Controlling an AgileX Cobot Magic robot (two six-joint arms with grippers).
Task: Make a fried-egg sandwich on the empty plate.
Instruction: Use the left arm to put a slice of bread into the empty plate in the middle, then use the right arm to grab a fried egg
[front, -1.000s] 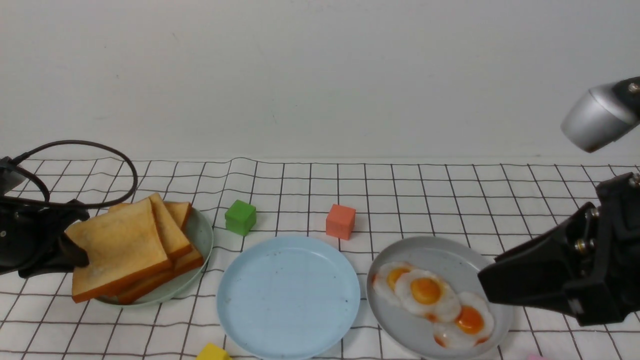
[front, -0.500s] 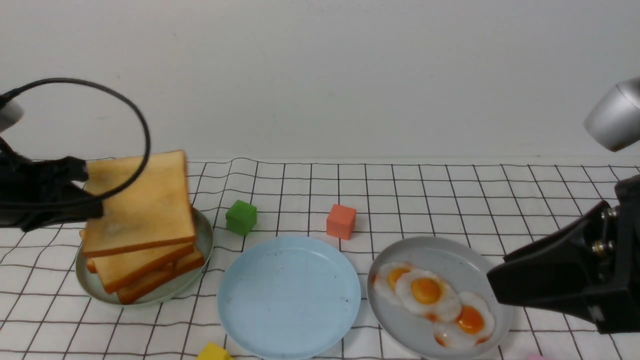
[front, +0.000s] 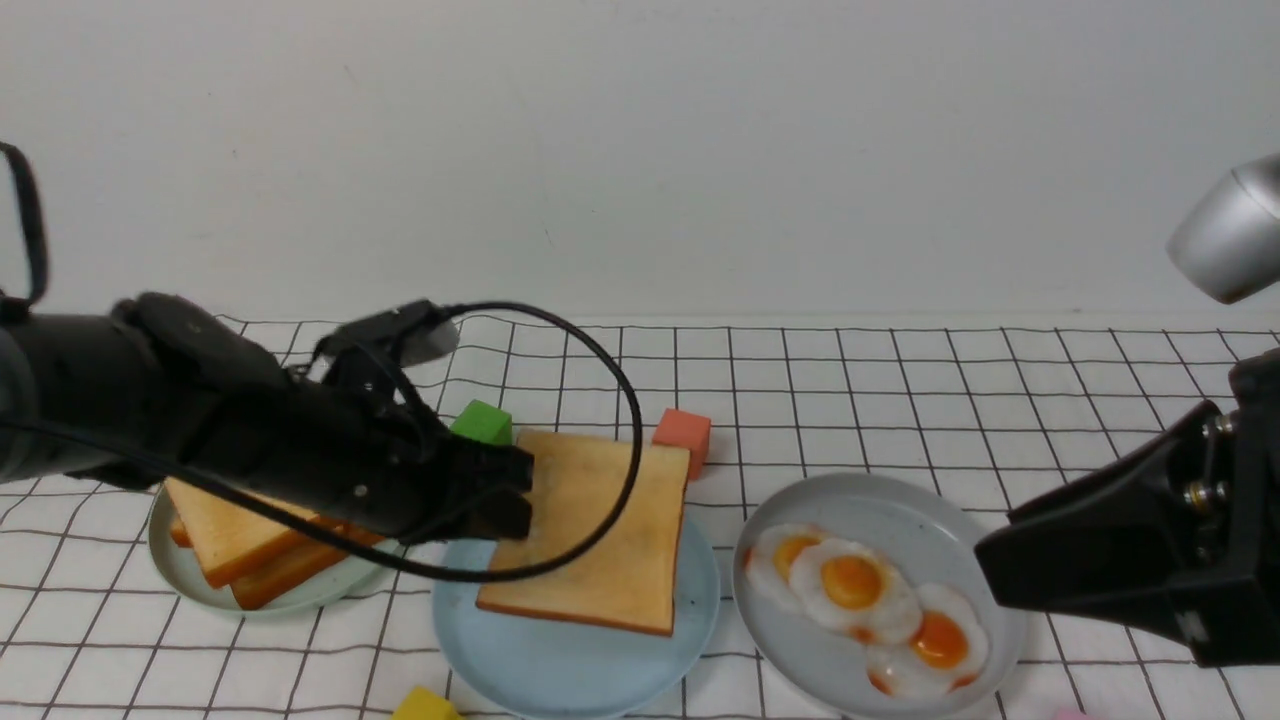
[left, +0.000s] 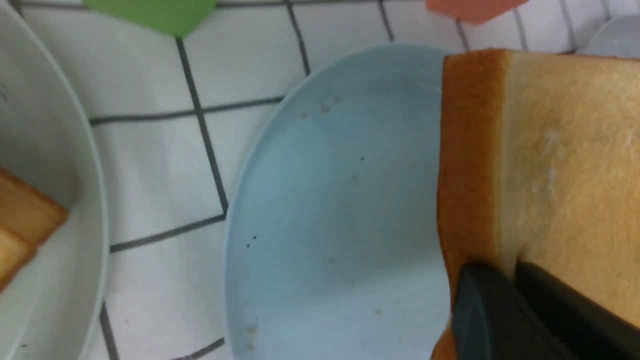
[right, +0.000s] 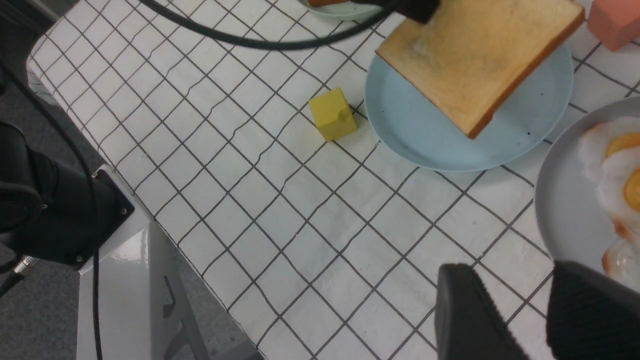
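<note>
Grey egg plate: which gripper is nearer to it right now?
Right. The right gripper hovers part open, high up on the near side of the grey plate; the left gripper is one plate over, above the pale blue plate, shut on a toast slice.

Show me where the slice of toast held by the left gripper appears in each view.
Front view: the toast is in the lower middle, over the blue plate.
Left wrist view: the toast, pinched by the left gripper, covers part of the blue plate.
Right wrist view: the toast hangs over the blue plate, near the yellow block.
Shared landmark: the blue plate.
</note>
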